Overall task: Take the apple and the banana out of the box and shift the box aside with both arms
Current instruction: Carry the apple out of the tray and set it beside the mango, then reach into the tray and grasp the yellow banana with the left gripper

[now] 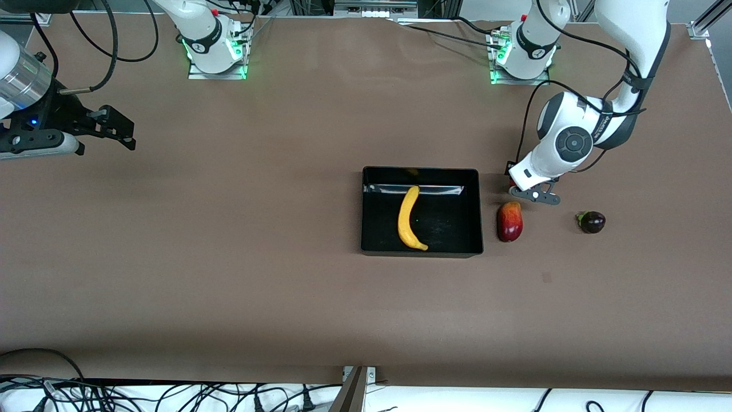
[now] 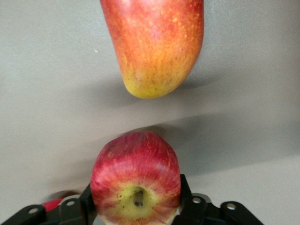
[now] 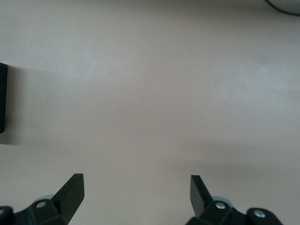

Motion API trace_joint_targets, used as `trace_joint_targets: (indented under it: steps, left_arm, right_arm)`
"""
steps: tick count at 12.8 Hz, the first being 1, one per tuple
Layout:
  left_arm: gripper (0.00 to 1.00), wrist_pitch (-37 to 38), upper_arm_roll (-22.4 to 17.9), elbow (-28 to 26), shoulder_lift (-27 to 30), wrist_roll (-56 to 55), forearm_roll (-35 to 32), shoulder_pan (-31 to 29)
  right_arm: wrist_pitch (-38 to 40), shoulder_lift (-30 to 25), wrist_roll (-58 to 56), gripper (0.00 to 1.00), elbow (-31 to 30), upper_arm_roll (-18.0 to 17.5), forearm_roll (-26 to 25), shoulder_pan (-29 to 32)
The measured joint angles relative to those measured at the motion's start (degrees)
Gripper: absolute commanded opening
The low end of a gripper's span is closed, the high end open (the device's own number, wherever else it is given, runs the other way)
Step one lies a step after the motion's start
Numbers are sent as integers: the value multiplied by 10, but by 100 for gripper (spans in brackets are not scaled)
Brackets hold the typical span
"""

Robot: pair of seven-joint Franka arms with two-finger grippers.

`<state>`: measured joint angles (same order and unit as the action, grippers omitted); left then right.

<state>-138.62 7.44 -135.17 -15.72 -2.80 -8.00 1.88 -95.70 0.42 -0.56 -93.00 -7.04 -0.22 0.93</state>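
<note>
In the front view the black box [image 1: 422, 212] sits a little right of the frame's centre, and the banana [image 1: 409, 218] lies inside it, running from the upper wall down toward the lower edge. Just outside the box, on the side toward the left arm's end of the table, lies the mango [image 1: 510, 222], and farther toward the right edge of the frame rests a small dark fruit [image 1: 592, 222]. The left gripper [image 1: 517, 187] is down low just above the mango in the frame, largely hidden by its own wrist. The left wrist view shows its fingers [image 2: 87, 199] closed against both sides of the apple [image 2: 136, 185], stem end facing the camera, with the mango [image 2: 154, 44] lying close by on the table [image 2: 253, 93]. The right gripper [image 1: 117, 129] waits at the upper left of the frame, over bare table; its wrist view shows the two fingers [image 3: 72, 190] spread wide apart with nothing between them.
</note>
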Motion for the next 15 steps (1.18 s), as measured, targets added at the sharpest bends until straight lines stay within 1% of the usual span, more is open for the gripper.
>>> trace_joint_targets:
  steps: [2,3,4,5,7,8,9,10,12,13,15]
  left_arm:
    - [100,-5,0,11,2,-1,0,0]
    - [100,14,1,30,10,-1,0,0]
    - [100,57,5,66,19,0,0,0]
    - [100,120,15,121,26,-1,0,1]
    - [100,244,48,264,19,-6,10,11]
    - [100,279,60,331,1,-13,35,21]
    - [100,294,65,383,-28,-29,63,34]
    - [100,296,67,418,-64,-57,80,50]
    - [100,275,68,464,-147,-133,85,95]
    - [100,245,68,481,-185,-173,83,123]
    - [100,197,68,495,-232,-224,71,162]
  right_arm:
    - [0,0,0,100,0,0,0,0]
    - [0,0,0,100,0,0,0,0]
    - [0,0,0,100,0,0,0,0]
    - [0,0,0,100,0,0,0,0]
    - [0,0,0,100,0,0,0,0]
    - [0,0,0,100,0,0,0,0]
    - [0,0,0,100,0,0,0,0]
    - [0,0,0,100,0,0,0,0]
    - [0,0,0,100,0,0,0,0]
    - [0,0,0,100,0,0,0,0]
    - [0,0,0,100,0,0,0,0]
